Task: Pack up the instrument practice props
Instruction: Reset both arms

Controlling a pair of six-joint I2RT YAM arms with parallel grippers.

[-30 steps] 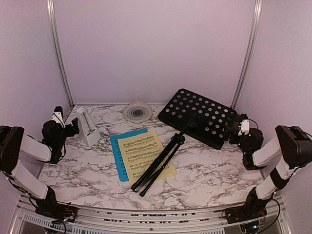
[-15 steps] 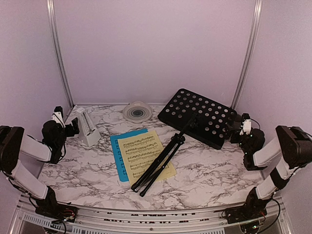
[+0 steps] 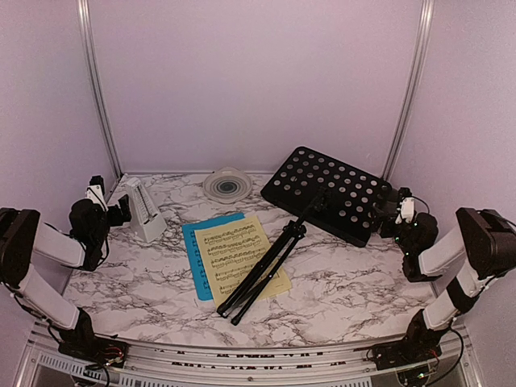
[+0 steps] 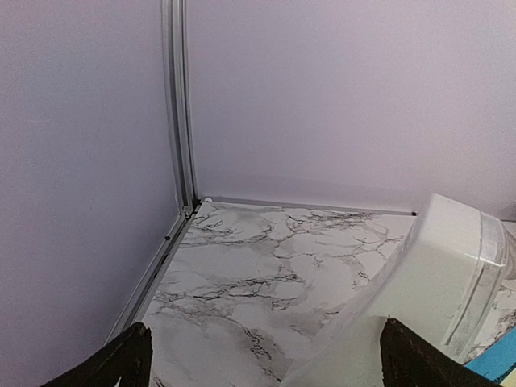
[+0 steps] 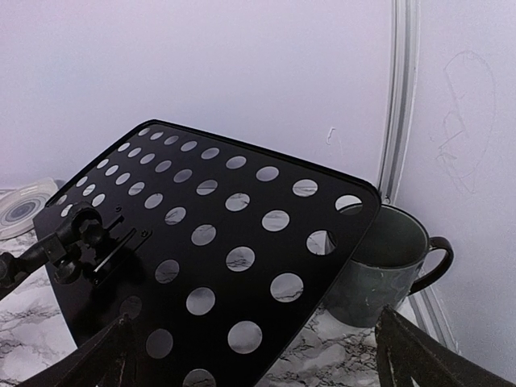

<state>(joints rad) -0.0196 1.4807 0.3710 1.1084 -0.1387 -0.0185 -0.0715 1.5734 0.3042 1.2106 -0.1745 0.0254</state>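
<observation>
Now my left fingers (image 3: pixel 121 211) stand spread wide, holding nothing. The white metronome (image 3: pixel 143 211) stands upright just ahead of them. My right fingers (image 3: pixel 389 211) are spread wide too and empty, with the punched plate of the black music stand (image 3: pixel 334 193) just before them and a dark mug (image 5: pixel 387 266) behind its far corner. Farther out on the bench (image 3: pixel 363 282), the stand's folded legs lie across the yellow page (image 3: pixel 242 246), which overlaps the blue page (image 3: pixel 190 242).
</observation>
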